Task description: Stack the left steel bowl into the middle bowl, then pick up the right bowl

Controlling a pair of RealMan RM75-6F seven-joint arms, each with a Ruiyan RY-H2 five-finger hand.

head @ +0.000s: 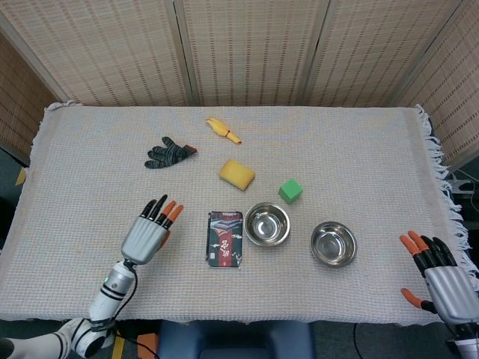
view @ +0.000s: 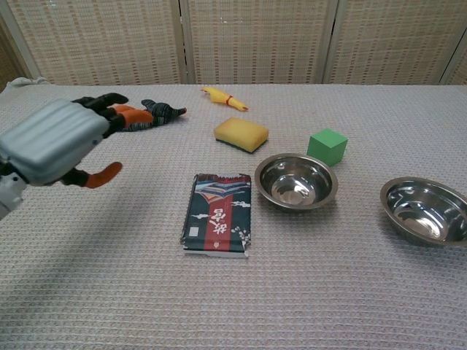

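A steel bowl (head: 267, 224) (view: 295, 181) sits on the cloth at table centre; earlier frames show a second bowl set into it, so it is a nested pair. Another steel bowl (head: 333, 244) (view: 422, 210) stands alone to its right. My left hand (head: 150, 232) (view: 55, 140) hovers over the left front of the table, fingers spread and holding nothing, well clear of the bowls. My right hand (head: 438, 277) is at the front right corner over the table edge, fingers apart and empty; the chest view does not show it.
A dark patterned booklet (head: 224, 238) (view: 217, 222) lies just left of the nested bowls. Behind them are a green cube (head: 290, 190) (view: 327, 146), a yellow sponge (head: 236, 174) (view: 241, 134), a yellow toy (head: 223, 129) and a dark glove (head: 169, 152).
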